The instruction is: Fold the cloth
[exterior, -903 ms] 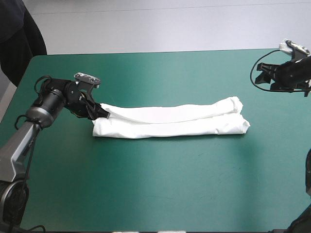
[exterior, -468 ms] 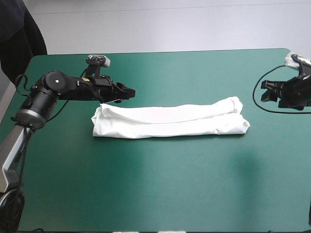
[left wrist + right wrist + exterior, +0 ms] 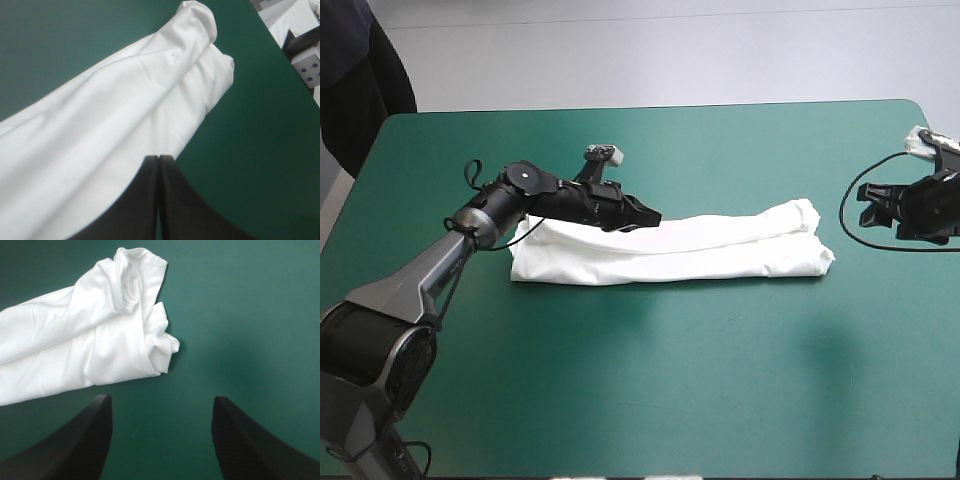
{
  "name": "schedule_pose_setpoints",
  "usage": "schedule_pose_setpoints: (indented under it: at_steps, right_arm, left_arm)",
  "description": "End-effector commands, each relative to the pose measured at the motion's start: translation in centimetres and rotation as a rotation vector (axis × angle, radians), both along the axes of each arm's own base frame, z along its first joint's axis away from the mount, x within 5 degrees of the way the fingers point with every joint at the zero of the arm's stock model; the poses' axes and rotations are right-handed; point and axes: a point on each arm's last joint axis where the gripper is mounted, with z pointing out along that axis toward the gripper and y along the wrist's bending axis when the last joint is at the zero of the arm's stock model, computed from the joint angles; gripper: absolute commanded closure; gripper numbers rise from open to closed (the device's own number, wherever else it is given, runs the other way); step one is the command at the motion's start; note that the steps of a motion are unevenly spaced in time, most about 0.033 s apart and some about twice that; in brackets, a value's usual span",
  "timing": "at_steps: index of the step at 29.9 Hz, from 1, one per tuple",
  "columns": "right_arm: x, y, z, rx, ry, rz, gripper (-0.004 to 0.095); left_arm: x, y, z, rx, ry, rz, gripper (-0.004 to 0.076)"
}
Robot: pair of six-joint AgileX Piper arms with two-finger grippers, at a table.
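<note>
The white T-shirt [image 3: 720, 250] lies on the teal-green cover as a long folded strip running left to right. My left gripper [image 3: 653, 217] reaches over the strip's left half, fingers shut in one point with nothing between them. In the left wrist view the left gripper [image 3: 158, 159] hovers above the T-shirt [image 3: 100, 125], pointing along it toward its right end. My right gripper [image 3: 866, 207] stands open just past the shirt's right end, apart from it. In the right wrist view the right gripper [image 3: 161, 401] faces the bunched end of the T-shirt [image 3: 100, 330].
Bare teal-green cover [image 3: 670, 380] spreads in front of the strip and behind it. The table's right edge [image 3: 942, 130] runs close behind my right arm.
My left gripper left the shirt's left end, rose, and swung right over the strip. My right gripper shifted slightly nearer along the right edge. The shirt lies as before.
</note>
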Motion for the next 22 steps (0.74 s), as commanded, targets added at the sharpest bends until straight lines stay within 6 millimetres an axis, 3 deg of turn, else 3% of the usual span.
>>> schedule_pose_setpoints:
  at_steps: [1,9,14,22]
  right_arm:
    - [-0.2,0.0,1.3,-0.012,-0.065,-0.008,0.0342]
    - [2.7,-0.4,-1.7,0.067,-0.023,0.015,0.0342]
    - [4.3,-0.3,-3.9,0.148,0.029,0.045,0.0342]
    - [5.0,-0.5,-4.8,0.147,0.025,0.061,0.0342]
  left_arm:
    - [0.4,-1.4,2.0,-0.103,-0.042,0.001,0.0733]
    - [3.1,-3.6,0.2,-0.121,0.029,-0.024,0.0733]
    - [3.2,-4.9,-0.9,-0.007,0.039,-0.048,0.0733]
    - [3.0,-5.5,-3.2,0.144,0.067,-0.037,0.0733]
